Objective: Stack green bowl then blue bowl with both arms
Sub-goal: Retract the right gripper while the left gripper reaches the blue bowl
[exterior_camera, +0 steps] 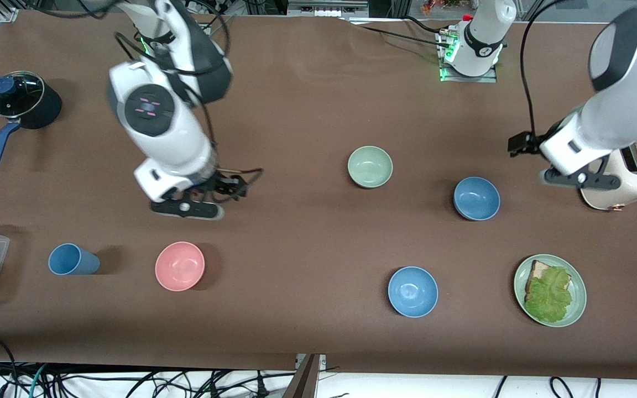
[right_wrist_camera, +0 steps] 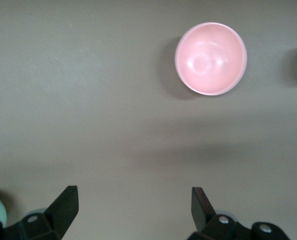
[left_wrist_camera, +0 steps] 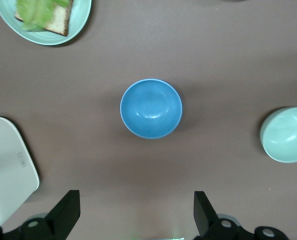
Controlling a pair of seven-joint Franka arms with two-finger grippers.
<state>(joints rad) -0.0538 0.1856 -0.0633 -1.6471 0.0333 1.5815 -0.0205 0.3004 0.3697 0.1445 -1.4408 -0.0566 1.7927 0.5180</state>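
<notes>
Over bare tabletop toward the right arm's end, the right gripper hangs with its fingers spread wide and nothing between them. Read as a clock face on the front view, the pink bowl sits at about six o'clock from it, close by. The green bowl lies out at three o'clock, well apart and upright on the cloth with nothing in it.

Above the table beside the toaster, the left gripper also has its fingers apart and holds nothing. The blue bowl stands at about eight o'clock from it in the front view, near but untouched. The green bowl is farther off at about nine o'clock. A brighter blue bowl sits at about seven o'clock from the dull one, nearer the front camera. The plate with bread and lettuce lies at six o'clock from the left gripper.

By my reading, no part of the stacking is done. Every bowl stands alone, none is nested in another, and neither hand has a grip. Both lifts are left to do, the green bowl first and then the blue one on top. The pictures do not show which bowl is meant as the base.
</notes>
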